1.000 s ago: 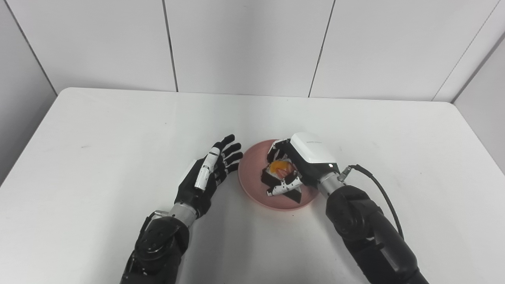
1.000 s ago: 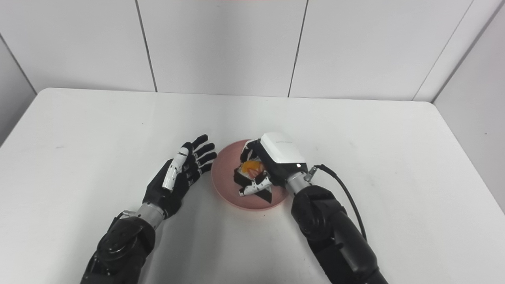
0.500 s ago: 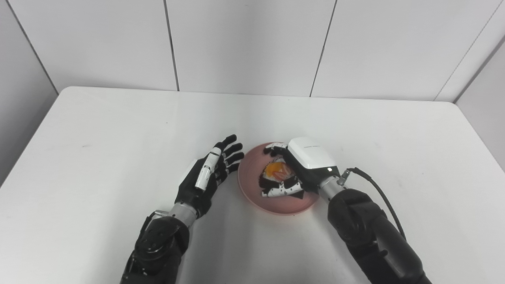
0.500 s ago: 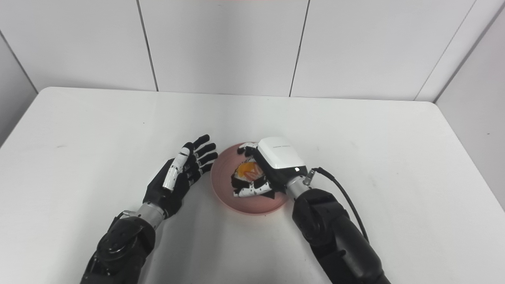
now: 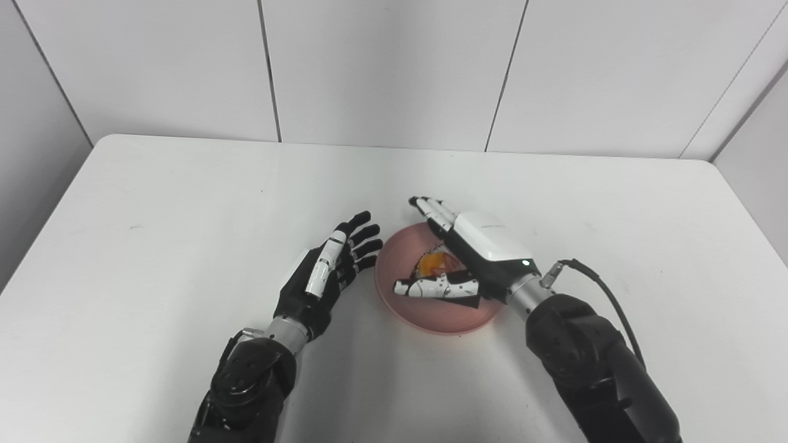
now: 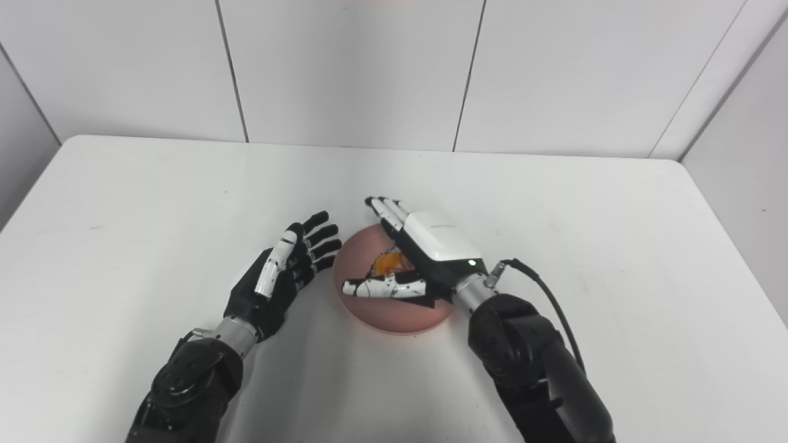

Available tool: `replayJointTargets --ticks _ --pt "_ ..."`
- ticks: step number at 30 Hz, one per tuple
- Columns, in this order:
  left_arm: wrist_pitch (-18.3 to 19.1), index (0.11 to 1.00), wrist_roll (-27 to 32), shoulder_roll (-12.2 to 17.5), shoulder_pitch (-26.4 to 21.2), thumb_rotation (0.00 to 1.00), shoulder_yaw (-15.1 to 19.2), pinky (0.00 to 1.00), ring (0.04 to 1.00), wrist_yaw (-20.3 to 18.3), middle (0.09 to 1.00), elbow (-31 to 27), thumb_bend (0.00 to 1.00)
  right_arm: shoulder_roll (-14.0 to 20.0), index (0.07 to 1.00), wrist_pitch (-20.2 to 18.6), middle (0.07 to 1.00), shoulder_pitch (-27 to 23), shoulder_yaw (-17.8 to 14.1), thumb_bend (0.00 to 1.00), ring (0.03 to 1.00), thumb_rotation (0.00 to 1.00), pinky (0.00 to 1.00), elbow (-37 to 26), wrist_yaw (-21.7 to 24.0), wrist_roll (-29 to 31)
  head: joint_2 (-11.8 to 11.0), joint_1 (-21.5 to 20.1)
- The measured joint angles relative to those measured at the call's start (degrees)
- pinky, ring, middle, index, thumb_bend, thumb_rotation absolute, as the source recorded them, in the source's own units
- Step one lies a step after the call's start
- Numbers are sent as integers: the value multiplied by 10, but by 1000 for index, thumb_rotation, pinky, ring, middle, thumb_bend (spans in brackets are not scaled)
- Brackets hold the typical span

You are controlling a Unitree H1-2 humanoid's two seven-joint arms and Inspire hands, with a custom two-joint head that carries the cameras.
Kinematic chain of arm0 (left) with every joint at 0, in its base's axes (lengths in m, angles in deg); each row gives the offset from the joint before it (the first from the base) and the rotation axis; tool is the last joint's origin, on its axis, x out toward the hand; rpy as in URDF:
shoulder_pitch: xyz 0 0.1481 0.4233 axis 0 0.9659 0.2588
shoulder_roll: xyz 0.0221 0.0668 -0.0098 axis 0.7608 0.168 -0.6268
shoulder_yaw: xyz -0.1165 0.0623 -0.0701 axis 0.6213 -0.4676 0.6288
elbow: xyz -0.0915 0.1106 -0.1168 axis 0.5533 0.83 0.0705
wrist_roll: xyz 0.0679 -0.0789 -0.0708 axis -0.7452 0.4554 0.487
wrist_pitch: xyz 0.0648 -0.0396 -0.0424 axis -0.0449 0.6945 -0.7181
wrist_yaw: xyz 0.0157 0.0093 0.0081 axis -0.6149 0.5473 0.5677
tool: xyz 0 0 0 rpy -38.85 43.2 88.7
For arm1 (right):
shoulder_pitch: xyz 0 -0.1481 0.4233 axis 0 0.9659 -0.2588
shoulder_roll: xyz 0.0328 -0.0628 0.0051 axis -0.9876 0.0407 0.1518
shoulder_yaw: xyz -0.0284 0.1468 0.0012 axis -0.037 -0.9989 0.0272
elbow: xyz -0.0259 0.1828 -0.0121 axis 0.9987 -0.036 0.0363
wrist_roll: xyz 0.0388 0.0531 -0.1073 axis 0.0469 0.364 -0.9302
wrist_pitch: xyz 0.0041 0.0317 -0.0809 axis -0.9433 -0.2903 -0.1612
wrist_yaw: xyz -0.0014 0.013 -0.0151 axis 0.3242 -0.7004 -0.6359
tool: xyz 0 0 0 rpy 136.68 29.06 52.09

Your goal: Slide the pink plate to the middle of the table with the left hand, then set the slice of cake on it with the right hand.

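The pink plate (image 5: 431, 311) sits near the middle of the white table. The slice of cake (image 5: 433, 264), with an orange topping, lies on the plate, partly hidden by my right hand. My right hand (image 5: 474, 246) is over the plate with its fingers stretched out and thumb apart, open and no longer gripping the cake. My left hand (image 5: 326, 271) is open, fingers spread, just left of the plate's rim, not touching it. In the right eye view the plate (image 6: 394, 317), cake (image 6: 389, 263), right hand (image 6: 431, 243) and left hand (image 6: 283, 267) show the same.
The white table (image 5: 184, 203) runs to grey wall panels at the back. A black cable (image 5: 600, 292) loops off my right wrist.
My right hand has opened: the fingers that were curled around the cake now stretch out past the plate's far rim, leaving the cake on the plate. The left hand has not moved.
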Motion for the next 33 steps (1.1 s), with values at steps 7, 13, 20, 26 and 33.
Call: replayJointTargets --ticks 7,13,20,26,33 --pt "-25 909 -21 7 8 1000 -5 887 906 -3 920 1 388 -30 1000 81 1000 44 -71 864 996 1000 916 3 -93 104 -4 1" --pt "-117 980 -59 10 41 996 -8 954 978 1 992 10 398 -69 1000 117 1000 100 -135 888 1000 1000 999 17 -136 228 -7 2" --pt "-163 1000 -122 9 106 1000 -12 1000 1000 30 1000 -34 388 -97 1000 125 1000 165 -165 648 1000 1000 1000 29 -148 319 -4 11" --pt "-184 1000 -133 4 135 1000 -6 1000 1000 38 1000 -46 409 -113 1000 140 1000 201 -166 443 1000 1000 1000 61 -154 349 -11 -2" --pt "-213 995 -125 20 120 1000 -3 994 1000 23 1000 -18 421 -123 1000 169 1000 183 -170 394 1000 1000 1000 108 -177 348 -15 -11"
